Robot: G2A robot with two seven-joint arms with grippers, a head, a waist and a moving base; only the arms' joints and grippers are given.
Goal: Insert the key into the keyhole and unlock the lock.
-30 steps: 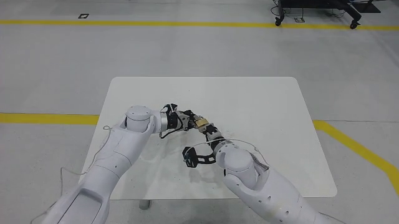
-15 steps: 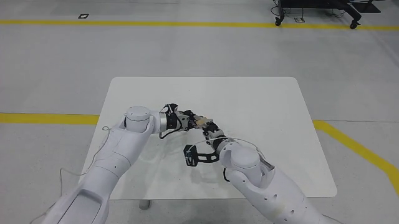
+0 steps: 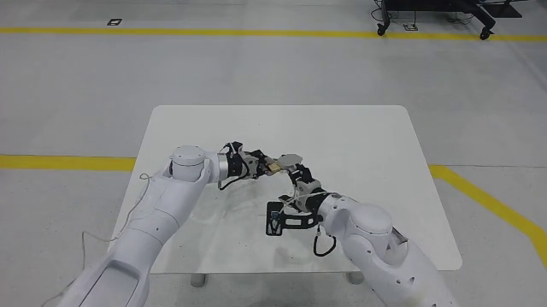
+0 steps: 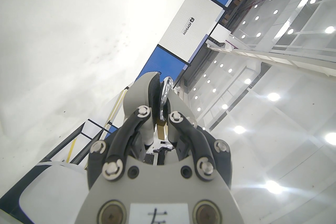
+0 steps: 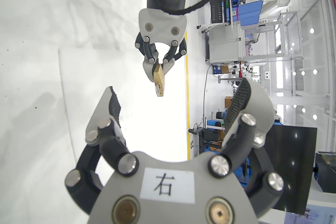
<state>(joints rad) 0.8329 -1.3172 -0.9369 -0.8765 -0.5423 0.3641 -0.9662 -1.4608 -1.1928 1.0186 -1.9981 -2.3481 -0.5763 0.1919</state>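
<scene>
A white, round-cornered table (image 3: pixel 376 136) stands on grey floor (image 3: pixel 256 67).

The lock (image 5: pixel 158 82) is brass-gold, the table (image 3: pixel 359 132) white, the right pincer (image 5: pixel 178 89) grey with black ribbing.

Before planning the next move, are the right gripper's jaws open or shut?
Open. On the right gripper the jaws stand wide apart, nothing between them; the lock is apart, held by the left gripper.

White table (image 3: pixel 359 136), yellow floor tape (image 3: pixel 256 31)
</scene>
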